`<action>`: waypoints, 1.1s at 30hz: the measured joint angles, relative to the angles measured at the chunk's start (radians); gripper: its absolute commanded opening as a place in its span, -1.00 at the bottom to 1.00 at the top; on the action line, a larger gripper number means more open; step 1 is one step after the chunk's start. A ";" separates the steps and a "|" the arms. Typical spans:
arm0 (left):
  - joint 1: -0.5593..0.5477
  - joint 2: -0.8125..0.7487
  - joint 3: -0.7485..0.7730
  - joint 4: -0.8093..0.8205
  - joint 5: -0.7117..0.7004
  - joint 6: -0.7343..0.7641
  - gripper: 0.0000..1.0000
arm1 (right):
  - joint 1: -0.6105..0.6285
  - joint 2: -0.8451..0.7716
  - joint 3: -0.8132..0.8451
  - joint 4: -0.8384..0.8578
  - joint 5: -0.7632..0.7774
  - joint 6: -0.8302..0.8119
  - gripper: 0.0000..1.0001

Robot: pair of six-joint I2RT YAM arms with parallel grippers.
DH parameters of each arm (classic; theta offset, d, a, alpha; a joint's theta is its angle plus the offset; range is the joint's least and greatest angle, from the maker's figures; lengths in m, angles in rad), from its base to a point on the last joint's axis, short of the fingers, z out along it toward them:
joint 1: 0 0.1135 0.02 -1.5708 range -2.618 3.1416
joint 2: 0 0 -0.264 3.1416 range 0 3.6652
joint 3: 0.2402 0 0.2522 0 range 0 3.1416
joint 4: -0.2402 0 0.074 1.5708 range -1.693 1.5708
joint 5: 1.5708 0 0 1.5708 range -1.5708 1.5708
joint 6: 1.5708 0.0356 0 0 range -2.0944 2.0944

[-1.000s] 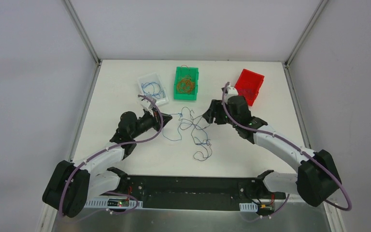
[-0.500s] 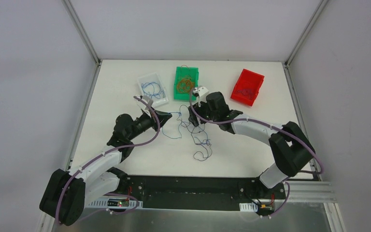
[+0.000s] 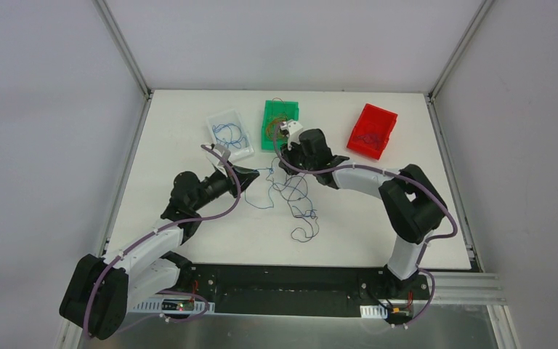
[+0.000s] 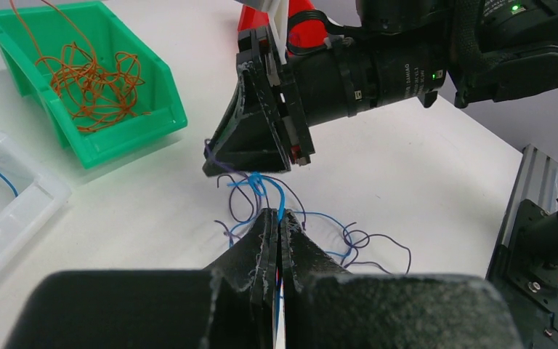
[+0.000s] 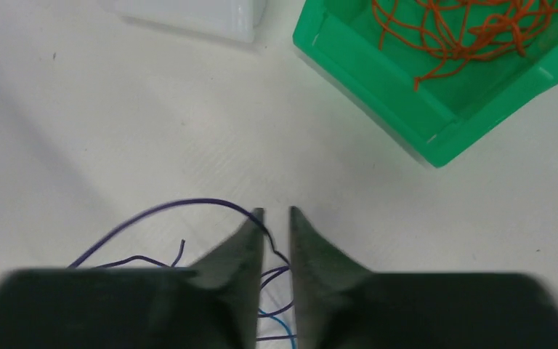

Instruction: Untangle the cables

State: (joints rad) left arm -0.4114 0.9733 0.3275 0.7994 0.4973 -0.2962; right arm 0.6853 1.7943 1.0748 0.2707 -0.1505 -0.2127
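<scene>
Our left hand (image 4: 276, 218) is pressed shut on a blue strand (image 4: 265, 185) that rises just ahead of its tips. Our right hand (image 5: 276, 214) is parted only a slit. A purple strand (image 5: 182, 206) crosses the gap at its tips, and we cannot tell whether it is gripped. The rest of the loose cables (image 3: 294, 196) lie on the bench (image 3: 247, 233), between the two hands and trailing back behind them. Just beyond the right hand sits a green bin (image 5: 378, 80) holding orange wires (image 5: 443, 36).
</scene>
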 measured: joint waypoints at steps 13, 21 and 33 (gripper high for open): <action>0.000 -0.069 -0.004 -0.138 -0.274 0.008 -1.00 | -0.438 -0.293 -0.253 0.026 0.230 0.497 -1.00; -0.016 -0.083 -0.009 -0.207 -0.369 -0.008 -1.00 | -0.613 -0.591 -0.404 -0.114 0.203 0.721 -1.00; -0.040 -0.106 -0.012 -0.253 -0.405 -0.058 -1.00 | -0.861 -0.796 -0.494 -0.316 0.084 0.956 -1.00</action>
State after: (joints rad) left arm -0.4511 0.8673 0.3157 0.5468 0.0921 -0.3542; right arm -0.1753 0.9985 0.5808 -0.0452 -0.0669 0.7429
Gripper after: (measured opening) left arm 0.010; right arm 0.011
